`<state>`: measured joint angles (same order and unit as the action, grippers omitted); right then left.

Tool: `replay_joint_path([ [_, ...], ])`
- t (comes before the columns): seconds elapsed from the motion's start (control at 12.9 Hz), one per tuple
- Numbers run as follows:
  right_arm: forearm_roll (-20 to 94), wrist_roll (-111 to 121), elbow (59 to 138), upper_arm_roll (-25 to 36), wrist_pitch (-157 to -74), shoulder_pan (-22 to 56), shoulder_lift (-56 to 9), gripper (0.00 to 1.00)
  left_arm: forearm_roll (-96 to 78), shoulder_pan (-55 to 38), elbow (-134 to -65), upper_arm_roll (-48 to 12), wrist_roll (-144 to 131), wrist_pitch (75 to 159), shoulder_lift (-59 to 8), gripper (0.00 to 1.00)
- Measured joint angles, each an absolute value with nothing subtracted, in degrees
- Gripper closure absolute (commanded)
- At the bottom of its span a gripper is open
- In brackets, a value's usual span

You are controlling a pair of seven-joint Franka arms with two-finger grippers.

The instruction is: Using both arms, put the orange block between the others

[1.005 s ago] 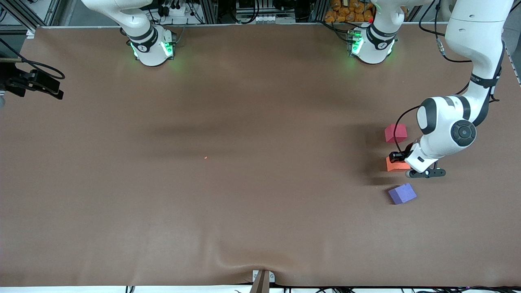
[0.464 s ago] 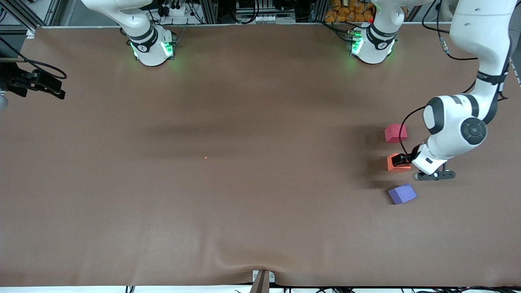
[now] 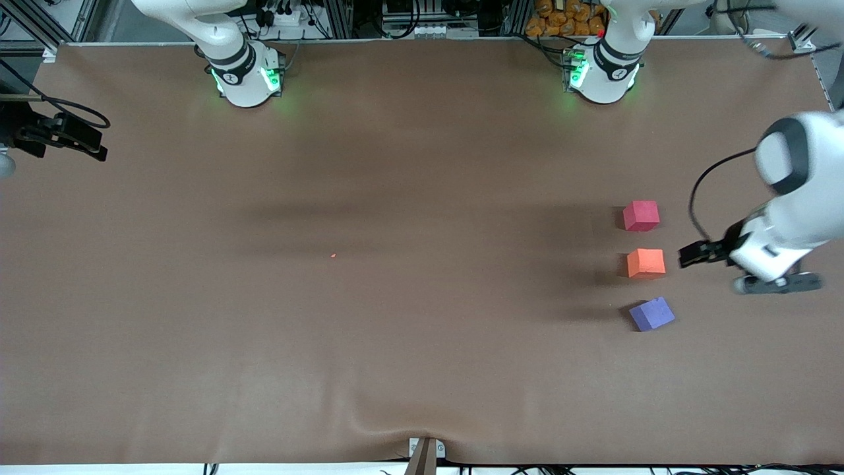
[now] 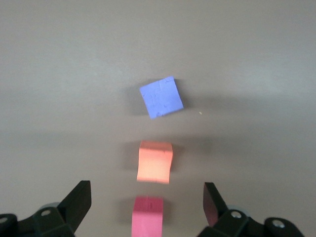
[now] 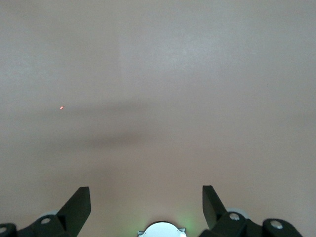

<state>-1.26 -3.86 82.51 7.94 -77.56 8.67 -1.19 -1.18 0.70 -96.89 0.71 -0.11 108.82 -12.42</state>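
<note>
Orange block between cubes, unheld.

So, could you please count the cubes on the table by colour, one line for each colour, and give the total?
Orange block: 1
Red-pink cube: 1
Purple-blue cube: 1
Total: 3 cubes

- The orange block, the red-pink cube and the purple-blue cube look like matt foam, faintly pitted.
- The desk wears a smooth, matt brown sheet.
- The arms' shells look like glossy white plastic.
- The left tool has matt black fingers.
</note>
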Motion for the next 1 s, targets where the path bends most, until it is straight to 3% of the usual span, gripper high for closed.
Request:
replay_joint_path([
  [0.15,-1.3,-3.9,82.5,8.0,-77.6,8.7,-1.2,0.00,-1.2,0.6,-89.0,0.2,-0.1,96.6,-10.0,0.00],
  [0.31,-1.3,-3.9,82.5,8.1,-77.6,8.6,-1.2,0.00,-1.2,0.5,-86.3,-0.8,-0.4,91.9,-6.8,0.00],
  [1.0,-1.3,-3.9,82.3,8.6,-78.3,8.5,-1.2,0.00,-1.5,0.5,-92.3,-1.5,-1.0,86.4,3.6,0.00],
])
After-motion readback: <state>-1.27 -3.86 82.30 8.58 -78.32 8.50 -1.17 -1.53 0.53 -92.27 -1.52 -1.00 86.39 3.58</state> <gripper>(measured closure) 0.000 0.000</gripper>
